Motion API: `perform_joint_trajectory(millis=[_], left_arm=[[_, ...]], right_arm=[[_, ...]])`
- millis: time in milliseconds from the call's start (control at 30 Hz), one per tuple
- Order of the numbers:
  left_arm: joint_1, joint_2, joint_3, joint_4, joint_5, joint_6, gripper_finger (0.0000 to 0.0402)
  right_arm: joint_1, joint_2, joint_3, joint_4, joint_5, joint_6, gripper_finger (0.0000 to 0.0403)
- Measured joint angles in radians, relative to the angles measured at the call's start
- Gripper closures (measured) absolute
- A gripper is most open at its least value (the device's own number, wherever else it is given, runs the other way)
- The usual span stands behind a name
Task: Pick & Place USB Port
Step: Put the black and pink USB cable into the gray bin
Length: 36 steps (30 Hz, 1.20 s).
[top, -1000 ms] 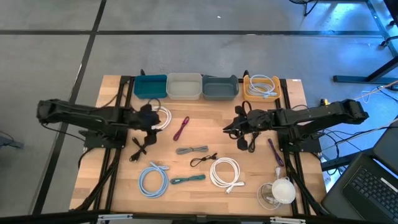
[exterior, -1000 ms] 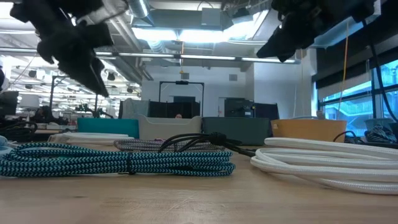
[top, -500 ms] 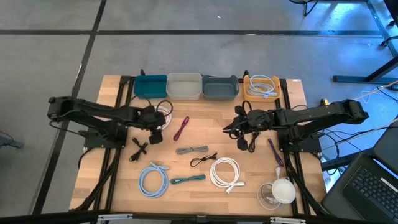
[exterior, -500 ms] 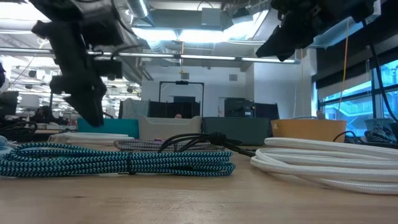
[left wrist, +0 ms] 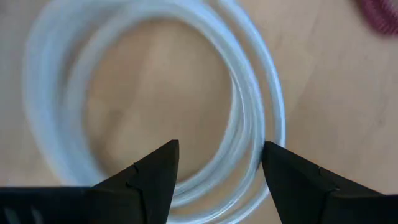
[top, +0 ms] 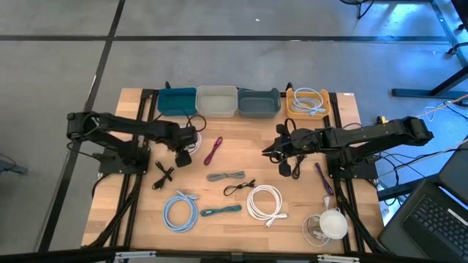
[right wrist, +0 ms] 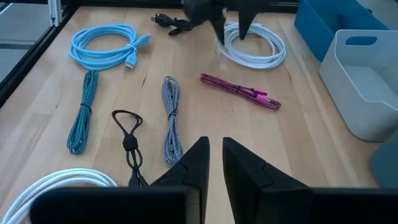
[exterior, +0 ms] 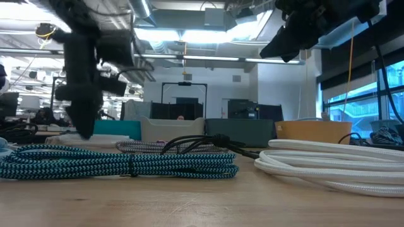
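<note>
A white coiled USB cable [top: 193,138] lies flat on the table at the left, in front of the teal bin. My left gripper [left wrist: 219,167] points down close above it, open. Its two fingers stand on either side of the coil's near strands [left wrist: 245,180]. In the right wrist view the same gripper [right wrist: 230,31] stands over the coil [right wrist: 255,48]. My right gripper [top: 272,150] hangs above the table's middle right, shut and holding nothing.
Along the far edge stand a teal bin [top: 177,101], a white bin [top: 216,101], a grey bin [top: 259,103] and a yellow bin [top: 307,101] holding a cable. Magenta [top: 213,151], grey [top: 225,176], black [top: 239,188], white [top: 265,202], light blue [top: 180,212] and teal [top: 221,211] cables lie spread over the middle.
My left gripper has moved toward the table's right and down toward the white coil. It has tipped from a slant to pointing almost straight down. The cables and my right arm have kept still.
</note>
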<state>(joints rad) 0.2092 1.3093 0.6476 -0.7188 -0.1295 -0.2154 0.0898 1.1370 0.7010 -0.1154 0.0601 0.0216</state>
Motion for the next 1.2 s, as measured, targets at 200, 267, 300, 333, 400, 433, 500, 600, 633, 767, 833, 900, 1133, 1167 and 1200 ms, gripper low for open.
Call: perform_joint_trajectory(millis=[200, 267, 300, 333, 400, 433, 500, 600, 633, 767, 833, 900, 1133, 1167, 1200], left_arm=[[-0.043, -0.078, 0.104, -0.035, 0.003, -0.008, 0.0189], [-0.069, -0.094, 0.107, 0.043, 0.071, -0.016, 0.0188], [-0.084, -0.097, 0.107, 0.090, 0.099, -0.016, 0.0188], [-0.099, -0.096, 0.107, 0.134, 0.119, -0.016, 0.0188], [-0.127, -0.083, 0.107, 0.206, 0.147, -0.023, 0.0188], [-0.138, -0.070, 0.107, 0.234, 0.158, -0.040, 0.0188], [-0.151, -0.043, 0.107, 0.272, 0.160, -0.096, 0.0189], [-0.147, 0.007, 0.107, 0.304, 0.145, -0.176, 0.0188], [-0.143, 0.024, 0.106, 0.307, 0.138, -0.194, 0.0188], [-0.122, 0.101, 0.106, 0.377, 0.114, -0.208, 0.0188], [-0.111, 0.146, 0.106, 0.428, 0.116, -0.205, 0.0188], [-0.099, 0.192, 0.106, 0.461, 0.128, -0.201, 0.0188], [-0.053, 0.349, 0.109, 0.532, 0.126, -0.209, 0.0188], [-0.047, 0.363, 0.110, 0.542, 0.122, -0.209, 0.0188], [-0.043, 0.376, 0.111, 0.555, 0.114, -0.205, 0.0188]], right_arm=[[0.000, 0.000, 0.000, 0.003, 0.000, 0.058, 0.0354], [0.000, 0.000, 0.000, -0.005, 0.000, 0.074, 0.0354], [0.000, 0.000, 0.000, -0.005, 0.000, 0.075, 0.0354], [0.000, 0.000, 0.000, -0.005, 0.000, 0.075, 0.0354], [0.000, 0.000, 0.000, 0.000, 0.000, 0.075, 0.0354], [0.000, 0.000, 0.000, 0.002, 0.000, 0.075, 0.0354], [0.001, 0.000, 0.000, 0.003, 0.000, 0.076, 0.0354], [0.002, 0.000, 0.000, 0.004, 0.000, 0.079, 0.0354], [0.002, 0.000, 0.000, 0.004, 0.000, 0.079, 0.0354], [0.002, 0.000, 0.000, 0.011, 0.000, 0.075, 0.0354], [0.001, 0.000, 0.000, 0.011, 0.000, 0.075, 0.0354], [0.001, 0.000, 0.000, 0.013, 0.000, 0.067, 0.0354], [0.001, 0.000, 0.000, 0.015, 0.000, 0.048, 0.0354], [0.001, 0.000, 0.000, 0.017, 0.000, 0.048, 0.0354], [0.001, 0.000, 0.000, 0.017, 0.000, 0.048, 0.0354]])
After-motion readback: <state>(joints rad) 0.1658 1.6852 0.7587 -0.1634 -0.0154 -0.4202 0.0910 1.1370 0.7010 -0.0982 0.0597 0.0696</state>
